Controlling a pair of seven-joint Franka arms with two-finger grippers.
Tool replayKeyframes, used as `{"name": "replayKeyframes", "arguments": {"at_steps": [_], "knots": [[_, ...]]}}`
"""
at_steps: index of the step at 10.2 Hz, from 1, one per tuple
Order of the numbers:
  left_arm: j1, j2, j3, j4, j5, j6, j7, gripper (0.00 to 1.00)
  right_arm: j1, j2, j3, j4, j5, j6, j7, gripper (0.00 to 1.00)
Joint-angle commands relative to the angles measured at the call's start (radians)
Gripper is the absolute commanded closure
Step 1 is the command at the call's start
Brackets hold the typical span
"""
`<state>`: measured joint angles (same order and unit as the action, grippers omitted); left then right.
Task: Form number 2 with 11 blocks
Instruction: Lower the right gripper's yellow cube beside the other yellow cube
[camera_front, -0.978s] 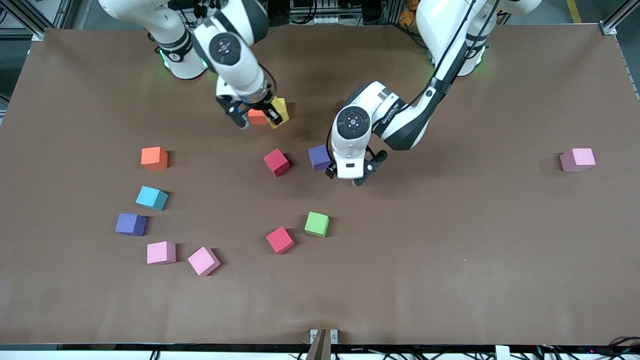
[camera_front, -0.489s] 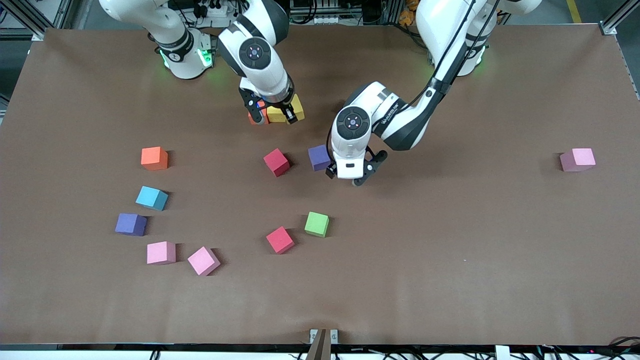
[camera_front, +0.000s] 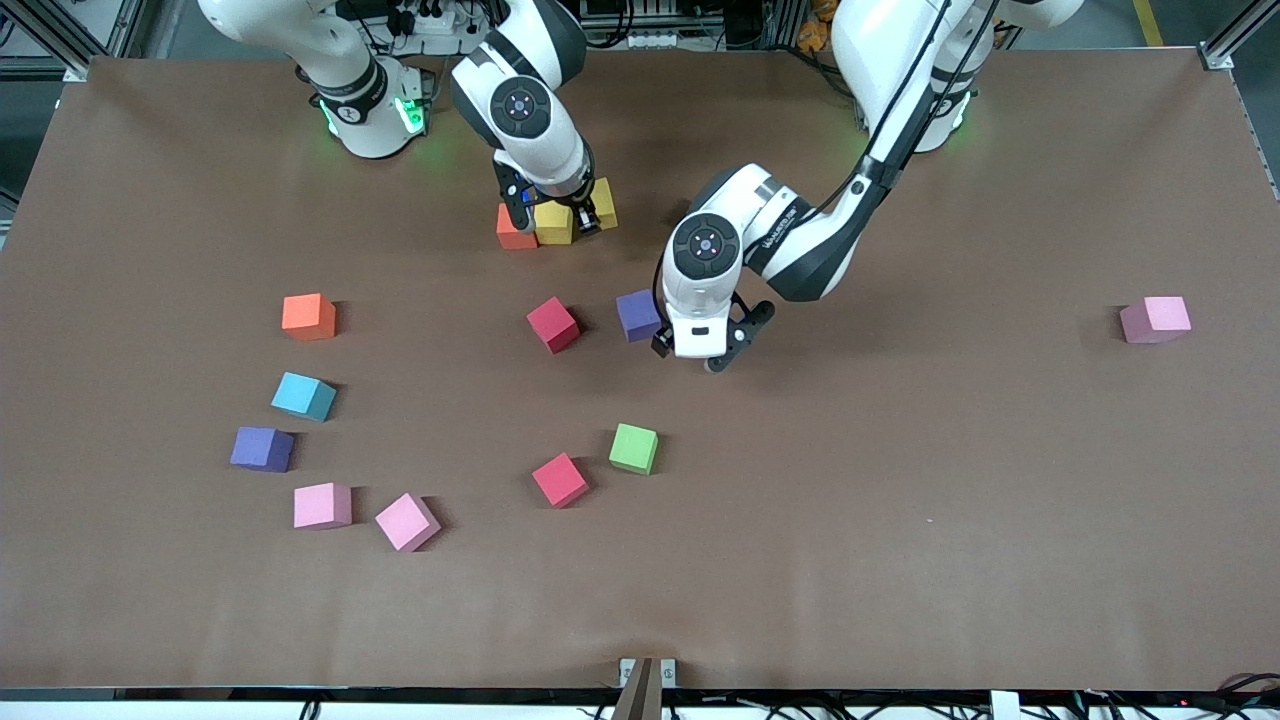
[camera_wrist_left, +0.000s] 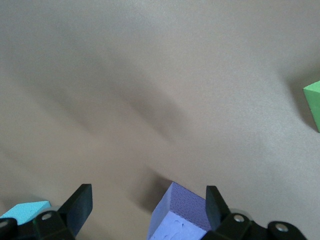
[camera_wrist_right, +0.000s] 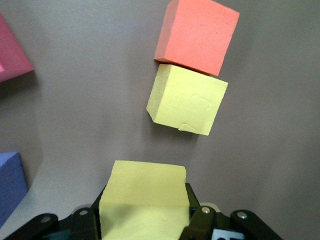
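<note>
Yellow block (camera_wrist_right: 144, 200) clamped between right jaws, beside yellow-orange pair.

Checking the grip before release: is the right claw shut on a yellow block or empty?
Shut on the yellow block: the right claw has its fingers pressed against both sides.

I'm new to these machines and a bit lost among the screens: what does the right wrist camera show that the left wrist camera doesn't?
Only the right wrist view: the right gripper shut on a yellow block, plus a second yellow block touching an orange block, and a red block.

Only the left wrist view: the open left gripper, a green block, a light blue block.

Both: a purple block and the brown table.
</note>
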<state>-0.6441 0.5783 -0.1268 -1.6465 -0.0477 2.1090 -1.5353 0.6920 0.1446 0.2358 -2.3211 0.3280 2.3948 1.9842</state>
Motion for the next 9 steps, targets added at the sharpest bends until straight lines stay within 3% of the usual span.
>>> {"name": "replayKeyframes", "arguments": {"at_steps": [1,5,9], "knots": [[0.003,0.003,-0.004,0.01,0.028,-0.014,0.012,0.0,0.001,0.006,0.023,-0.058,0.016,0.086,0.084,1.0],[0.003,0.012,-0.004,0.011,0.043,-0.014,0.012,0.0,0.003,0.079,0.062,-0.064,0.016,0.208,0.143,1.0],[0.003,0.012,-0.004,0.011,0.043,-0.014,0.012,0.0,0.001,0.078,0.079,-0.083,0.017,0.205,0.159,1.0]]}}
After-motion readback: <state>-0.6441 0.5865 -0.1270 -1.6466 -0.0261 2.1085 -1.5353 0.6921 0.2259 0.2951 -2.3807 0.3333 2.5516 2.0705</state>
